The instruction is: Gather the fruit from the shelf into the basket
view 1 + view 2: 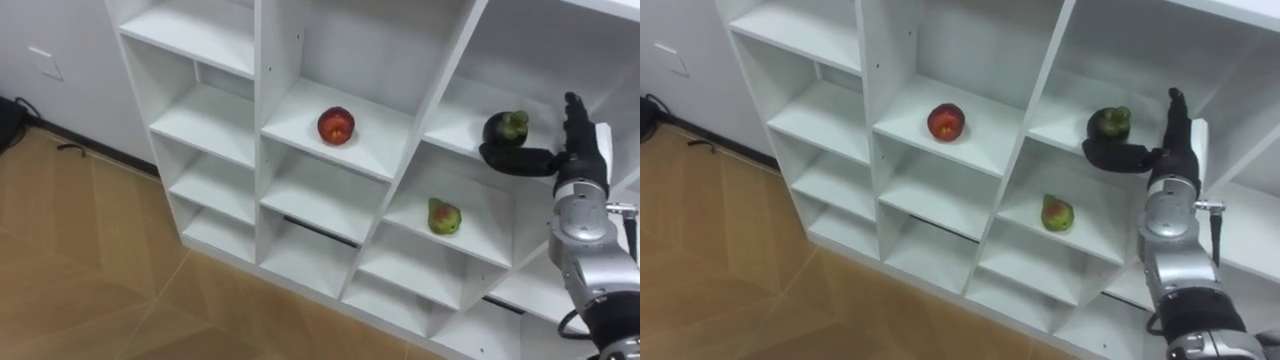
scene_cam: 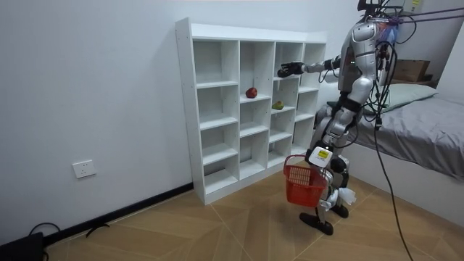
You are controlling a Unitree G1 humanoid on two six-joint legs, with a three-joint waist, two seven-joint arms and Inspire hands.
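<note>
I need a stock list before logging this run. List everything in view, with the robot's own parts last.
shelf: one, white, against the wall, in front of the robot
apple: one, red, in a compartment of the second column from the left
dark fruit: one, blackish with a green stem, in the compartment right of the apple's
pear: one, yellow-green, in the compartment under the dark fruit's
basket: one, red, hanging beside the robot's legs
bed: one, grey, at the room view's right
box: one, brown, beyond the bed
socket: one, white, low on the wall
right hand: open, raised beside the dark fruit
left hand: low, at the basket's top
</note>
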